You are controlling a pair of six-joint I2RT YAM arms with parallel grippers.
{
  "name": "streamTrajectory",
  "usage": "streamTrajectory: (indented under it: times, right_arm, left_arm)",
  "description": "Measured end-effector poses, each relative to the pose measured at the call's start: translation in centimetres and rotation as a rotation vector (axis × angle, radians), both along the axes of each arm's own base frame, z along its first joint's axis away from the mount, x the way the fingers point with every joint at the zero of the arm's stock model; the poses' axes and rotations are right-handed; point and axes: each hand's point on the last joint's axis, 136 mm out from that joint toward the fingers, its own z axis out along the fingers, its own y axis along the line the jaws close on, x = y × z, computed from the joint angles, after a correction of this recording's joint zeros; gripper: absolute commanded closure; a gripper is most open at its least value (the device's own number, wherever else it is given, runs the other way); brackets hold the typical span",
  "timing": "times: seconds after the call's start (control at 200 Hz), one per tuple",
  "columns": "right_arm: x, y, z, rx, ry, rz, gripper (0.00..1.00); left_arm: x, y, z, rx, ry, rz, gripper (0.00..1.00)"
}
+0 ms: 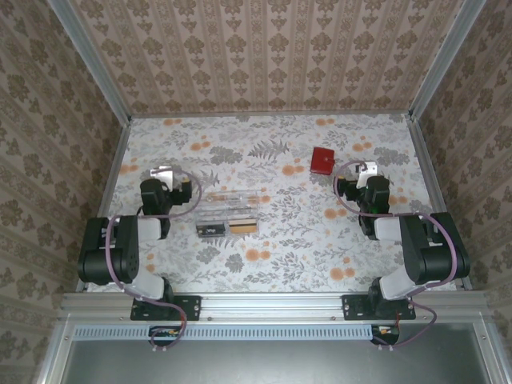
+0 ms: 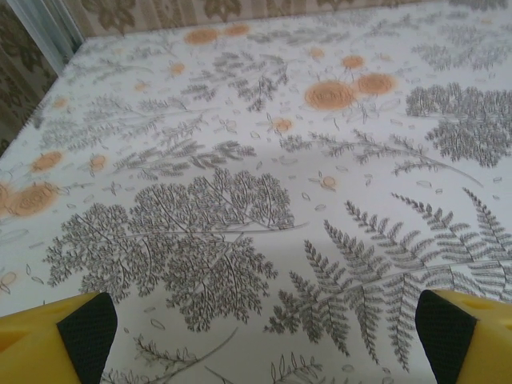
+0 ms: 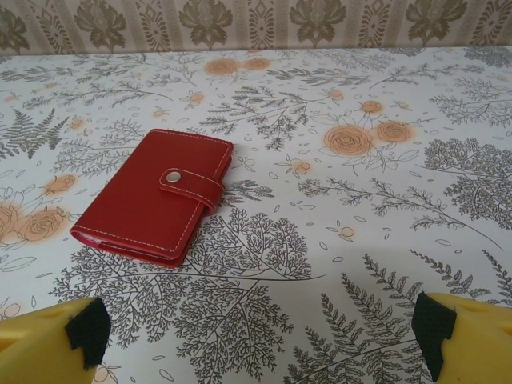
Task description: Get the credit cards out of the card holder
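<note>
Right wrist view: red wallet [image 3: 152, 200] strap snapped. Overhead: clear box [image 1: 228, 210] mid-table.

Red card holder [image 3: 152, 196], strap snapped shut, lies flat far right on the counter [image 1: 272, 256]; a dark grey item lies in the clear tray, left of centre.

The floral counter [image 1: 272, 264] carries a closed red wallet [image 1: 322, 160] toward 2 o'clock and a clear tray [image 1: 228, 210] just 9 o'clock of centre.
</note>
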Motion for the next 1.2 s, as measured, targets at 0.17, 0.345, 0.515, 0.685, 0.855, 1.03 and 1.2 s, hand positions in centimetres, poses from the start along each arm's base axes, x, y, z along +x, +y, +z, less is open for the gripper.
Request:
streamTrajectory:
  times: [0.17, 0.345, 0.515, 0.685, 0.855, 1.03, 1.2]
  right_arm:
    - [-0.5, -0.3, 0.6, -0.002, 0.007, -0.021, 0.0]
    - [-1.4, -1.4, 4.9, 0.028, -0.041, -0.096, 0.0]
    - [-2.5, -2.1, 9.2, 0.153, -0.101, -0.182, 0.0]
    - [-2.9, -2.0, 11.0, 0.274, -0.026, -0.227, 0.0]
    - [-3.8, -1.7, 10.9, 0.345, 0.064, -0.259, 0.0]
    - [-5.2, -1.0, 9.4, 0.382, 0.154, -0.252, 0.0]
    - [-5.5, -0.9, 8.7, 0.412, 0.228, -0.278, 0.0]
  left_arm:
    - [1.9, 1.0, 5.5, -0.008, -0.003, 0.057, 0.0]
    - [2.3, 5.2, 12.4, -0.19, -0.02, 0.268, 0.0]
    - [1.6, 7.8, 16.0, -0.417, 0.05, 0.46, 0.0]
    - [0.9, 5.3, 13.1, -0.51, 0.18, 0.48, 0.0]
    - [-0.5, -1.9, 9.6, -0.476, 0.279, 0.353, 0.0]
    - [-0.9, -9.3, 11.5, -0.413, 0.249, 0.18, 0.0]
    - [-2.3, -15.8, 12.9, -0.359, 0.205, -0.001, 0.0]
